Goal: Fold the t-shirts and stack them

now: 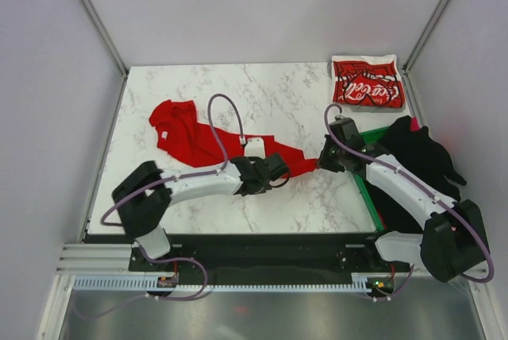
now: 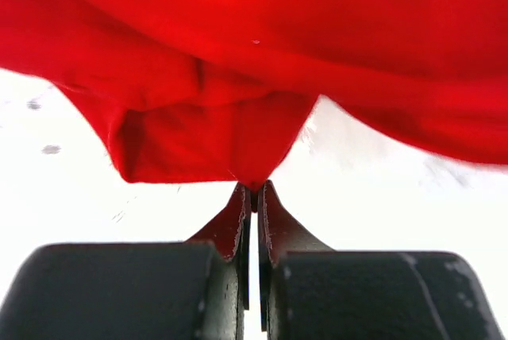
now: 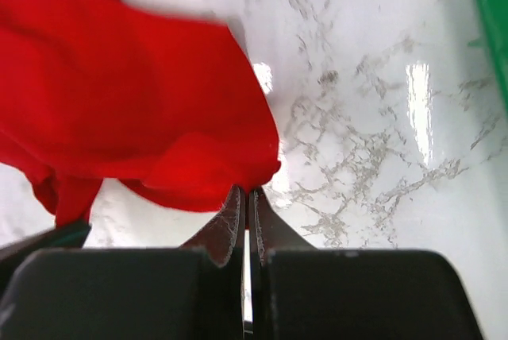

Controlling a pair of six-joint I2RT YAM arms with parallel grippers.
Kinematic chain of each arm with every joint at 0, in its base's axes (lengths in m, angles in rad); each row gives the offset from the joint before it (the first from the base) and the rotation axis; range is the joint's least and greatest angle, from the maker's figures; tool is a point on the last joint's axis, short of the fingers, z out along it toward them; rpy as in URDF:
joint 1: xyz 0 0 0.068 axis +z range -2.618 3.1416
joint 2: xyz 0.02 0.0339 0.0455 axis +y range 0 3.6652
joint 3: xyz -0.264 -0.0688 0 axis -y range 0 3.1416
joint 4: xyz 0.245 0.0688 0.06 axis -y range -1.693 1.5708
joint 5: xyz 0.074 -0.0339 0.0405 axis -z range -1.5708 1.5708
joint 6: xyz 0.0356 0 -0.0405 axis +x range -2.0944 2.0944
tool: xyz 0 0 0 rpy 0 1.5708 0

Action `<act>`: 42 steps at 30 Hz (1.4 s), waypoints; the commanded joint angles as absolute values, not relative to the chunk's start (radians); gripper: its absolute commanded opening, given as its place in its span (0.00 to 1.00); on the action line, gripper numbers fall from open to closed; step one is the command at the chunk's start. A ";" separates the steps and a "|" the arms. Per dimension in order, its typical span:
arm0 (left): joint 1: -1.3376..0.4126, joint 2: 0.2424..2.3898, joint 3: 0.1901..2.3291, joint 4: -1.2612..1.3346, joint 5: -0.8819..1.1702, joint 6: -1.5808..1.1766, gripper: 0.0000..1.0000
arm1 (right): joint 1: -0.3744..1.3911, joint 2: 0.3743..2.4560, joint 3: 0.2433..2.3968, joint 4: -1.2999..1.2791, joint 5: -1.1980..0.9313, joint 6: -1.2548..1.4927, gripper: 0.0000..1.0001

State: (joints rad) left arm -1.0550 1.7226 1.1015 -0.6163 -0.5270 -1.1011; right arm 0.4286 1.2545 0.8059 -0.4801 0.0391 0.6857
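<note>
Both arms reach inward, left end effector (image 2: 254, 191) and right end effector (image 3: 244, 191) pinched closed.

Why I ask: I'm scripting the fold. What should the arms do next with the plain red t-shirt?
Probably lift and pull apart to spread it: the left gripper and right gripper are shut on edges of the crumpled plain red t-shirt.

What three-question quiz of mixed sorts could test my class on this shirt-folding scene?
1. True or false: the printed shirt lies folded at the far right corner of the table.
2. The left gripper is: A open; B shut on the plain shirt; C shut on nothing.
3. Fill in: the right gripper pinches the ___ shirt.
Key: 1 true; 2 B; 3 plain.
</note>
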 commanded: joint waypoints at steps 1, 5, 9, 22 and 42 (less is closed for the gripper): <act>-1.072 1.447 1.127 -0.659 -0.526 -0.904 0.02 | 0.384 1.203 1.009 -0.526 -0.040 0.654 0.00; -1.072 1.232 1.314 -0.866 -0.587 -0.717 0.02 | 0.347 1.186 1.282 -0.647 -0.035 0.652 0.00; -1.069 1.108 1.566 -1.020 -0.679 -0.528 0.02 | 0.341 1.186 1.543 -0.748 -0.015 0.664 0.00; -1.066 1.109 2.180 -0.962 -0.592 0.038 0.02 | 0.341 0.939 1.855 -0.755 0.158 0.434 0.00; -1.065 1.182 2.158 -0.542 -0.492 0.542 0.02 | 0.339 1.024 1.873 -0.629 0.258 0.374 0.00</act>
